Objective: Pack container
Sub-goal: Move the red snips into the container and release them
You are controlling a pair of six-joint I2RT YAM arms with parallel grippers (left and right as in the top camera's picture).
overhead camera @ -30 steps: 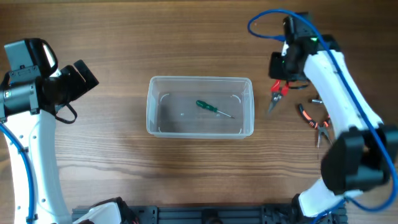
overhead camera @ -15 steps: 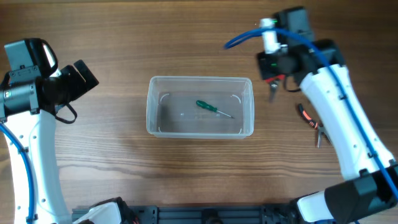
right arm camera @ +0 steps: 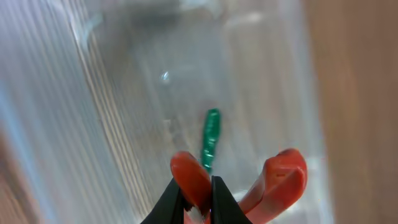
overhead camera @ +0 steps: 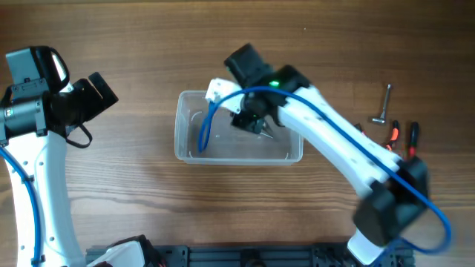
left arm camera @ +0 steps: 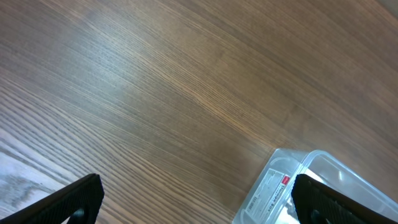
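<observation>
Brown wood-grain worktop (overhead camera: 148, 44) is taking up the whole scene, matte, with streaky grain. The container (overhead camera: 180, 133) is sitting about mid-worktop: clear, colourless plastic, rectangular, with rounded corners and a rimmed edge. A white label with a red patch is showing on one corner in the left wrist view.

My right arm, white shell with a blue cable, is reaching across from the right. My right hand (overhead camera: 256, 122) is hanging over the container's inside. Its black fingers (right arm camera: 171, 200) are clamped on one red rubbery handle of the pliers (right arm camera: 280, 180). The other curved red handle is sticking out free to the side.

My left hand (overhead camera: 100, 90) is hovering over bare wood, well left of the container. Its black fingers are standing wide apart with nothing between them.

A green screwdriver (right arm camera: 211, 137) is lying on the container floor under the pliers, its handle smooth and rounded.

Second pliers (overhead camera: 401, 137), with red and black handles, are lying on the worktop far right. A small grey metal key (overhead camera: 384, 104) with a bent end is lying just beside them.
</observation>
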